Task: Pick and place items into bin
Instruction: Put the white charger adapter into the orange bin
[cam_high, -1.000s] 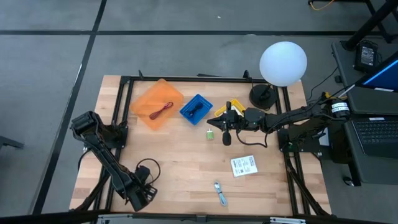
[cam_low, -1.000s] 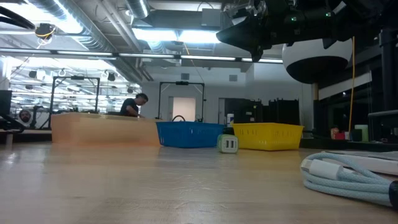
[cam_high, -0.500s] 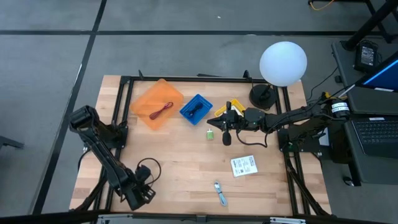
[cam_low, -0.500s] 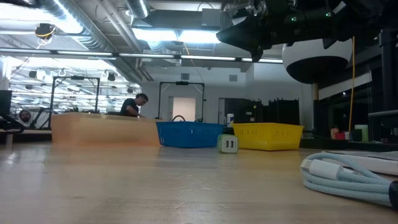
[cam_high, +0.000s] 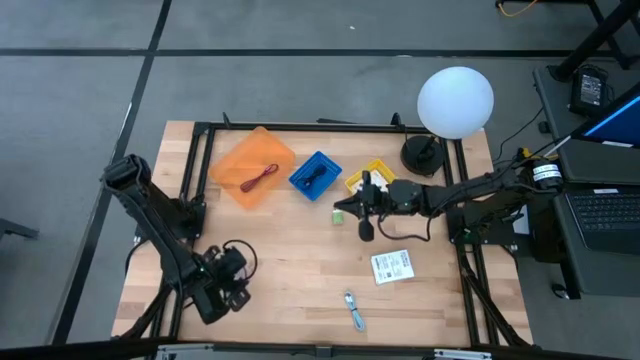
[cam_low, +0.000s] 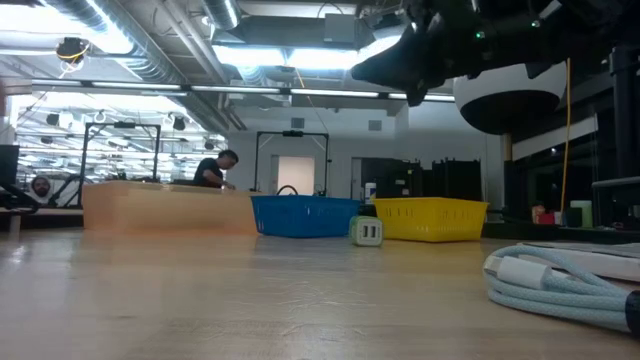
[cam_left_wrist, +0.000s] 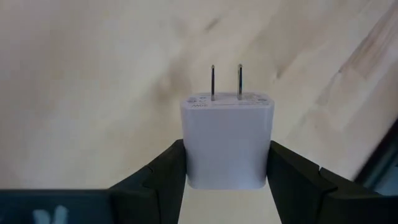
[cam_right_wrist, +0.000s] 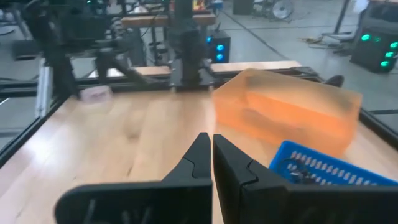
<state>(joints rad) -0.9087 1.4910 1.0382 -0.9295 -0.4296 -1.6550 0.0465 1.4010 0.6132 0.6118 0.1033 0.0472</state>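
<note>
A white plug adapter (cam_left_wrist: 227, 140) is clamped in the left gripper (cam_high: 222, 283) near the table's front-left corner, not yet binned. The right gripper (cam_high: 366, 228), fingers closed and empty, is held mid-table. 3 bins are seen along the back edge: orange bin (cam_high: 252, 166) holding a red cord (cam_high: 259, 178), blue bin (cam_high: 315, 175), yellow bin (cam_high: 372, 172). A white packet (cam_high: 393, 266), a coiled light-blue cable (cam_high: 355, 311) and a green piece (cam_high: 339, 215) are left on the table (cam_high: 290, 250).

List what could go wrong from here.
1. The left gripper clamps only the lower end of the white plug adapter, so it may slip out on the way to a bin.
2. The right gripper, shut and empty, hangs well above the small white-green charger and could knock it if lowered.
</note>
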